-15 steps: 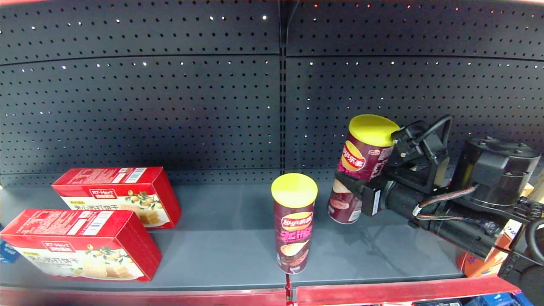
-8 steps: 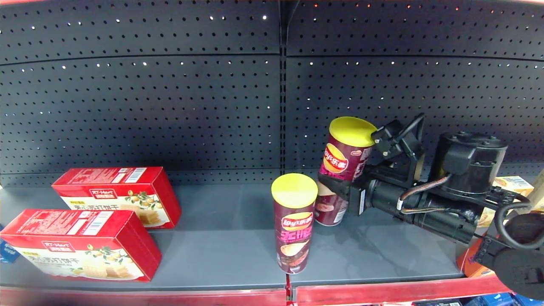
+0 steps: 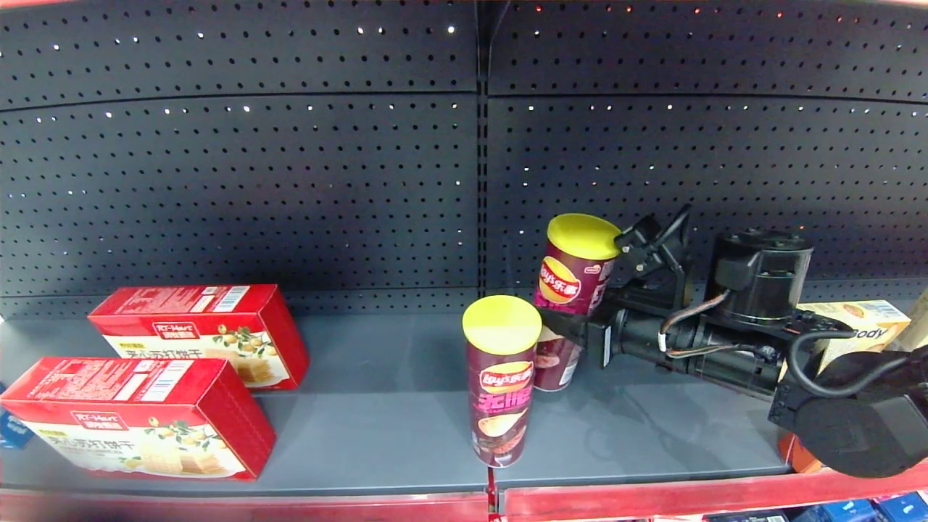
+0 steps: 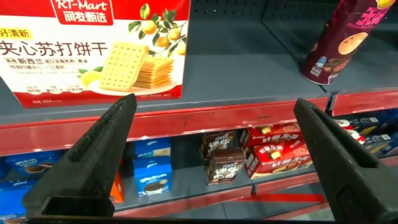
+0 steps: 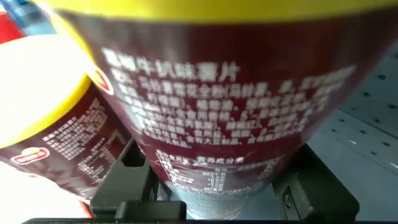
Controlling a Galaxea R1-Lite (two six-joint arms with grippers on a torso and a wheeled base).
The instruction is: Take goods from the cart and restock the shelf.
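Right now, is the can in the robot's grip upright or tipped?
Tipped: the held can carries its lid right of its base, unlike the upright can in front.

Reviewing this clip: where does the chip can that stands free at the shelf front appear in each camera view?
Head view: the standing can is at centre, near the front edge of the shelf, just ahead of the held can.
Left wrist view: the standing can is at the shelf front, apart from the cracker box.
Right wrist view: its yellow lid sits close beside the held can.
Shared landmark: the held can; the front cracker box links head and left wrist.
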